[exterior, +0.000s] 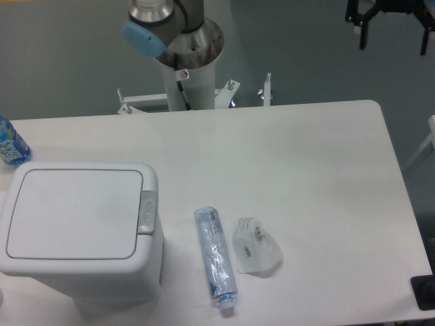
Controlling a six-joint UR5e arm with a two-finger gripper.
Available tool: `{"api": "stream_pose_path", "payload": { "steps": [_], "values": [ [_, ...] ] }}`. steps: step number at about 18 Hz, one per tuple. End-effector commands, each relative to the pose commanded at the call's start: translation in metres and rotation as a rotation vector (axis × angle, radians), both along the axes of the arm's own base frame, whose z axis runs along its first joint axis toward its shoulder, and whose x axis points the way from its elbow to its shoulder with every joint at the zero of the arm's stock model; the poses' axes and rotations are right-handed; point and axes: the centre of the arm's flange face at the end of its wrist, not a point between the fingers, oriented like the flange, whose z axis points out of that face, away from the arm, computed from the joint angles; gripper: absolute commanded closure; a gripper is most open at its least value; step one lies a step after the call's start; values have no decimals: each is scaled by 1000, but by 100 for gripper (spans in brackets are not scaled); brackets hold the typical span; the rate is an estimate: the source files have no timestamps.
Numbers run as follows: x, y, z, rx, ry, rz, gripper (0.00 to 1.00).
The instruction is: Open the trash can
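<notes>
Far above the trash can (pixel 78 227), your tool (pixel 394 30) hung spread; missing the latch (pixel 147 212) risked shoving the bin.

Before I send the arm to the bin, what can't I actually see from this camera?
- Gripper: cut by the top edge; the fingers look apart.
- Arm: cut off by the top edge.
- Trash can: lid shut; lower front runs past the bottom edge.
- Bottle at left: mostly out of frame.
- Crumpled plastic: too blurred to identify.

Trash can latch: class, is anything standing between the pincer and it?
Nothing visible does. The pincer hangs at the top right, the trash can sits lower left, its grey latch uncovered, with bare table between.
</notes>
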Motion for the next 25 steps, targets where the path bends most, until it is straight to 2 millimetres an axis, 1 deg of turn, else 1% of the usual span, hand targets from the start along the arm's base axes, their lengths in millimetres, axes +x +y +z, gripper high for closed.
{"api": "stream_pose_path", "payload": {
  "steps": [5, 7, 8, 9, 11, 13, 15, 16, 17, 20, 22, 23, 24, 25],
  "values": [
    [-2, -1, -3, -25, -3, 12, 0],
    [1, 6, -5, -14, -18, 31, 0],
    [5, 17, -6, 6, -38, 63, 0],
    [5, 33, -10, 32, -61, 111, 0],
    [15, 81, -15, 91, -69, 180, 0],
    [27, 115, -23, 144, -122, 273, 0],
    [46, 154, -36, 171, -199, 335, 0],
    [55, 170, -41, 179, -237, 369, 0],
    [62, 182, -46, 189, -272, 411, 0],
    [91, 219, -60, 206, -383, 513, 0],
    [108, 246, -75, 223, -490, 565, 0],
    [111, 256, -84, 231, -546, 592, 0],
    [111, 261, -90, 240, -581, 614, 0],
    [114, 271, -96, 247, -601, 617, 0]
  ]
}}
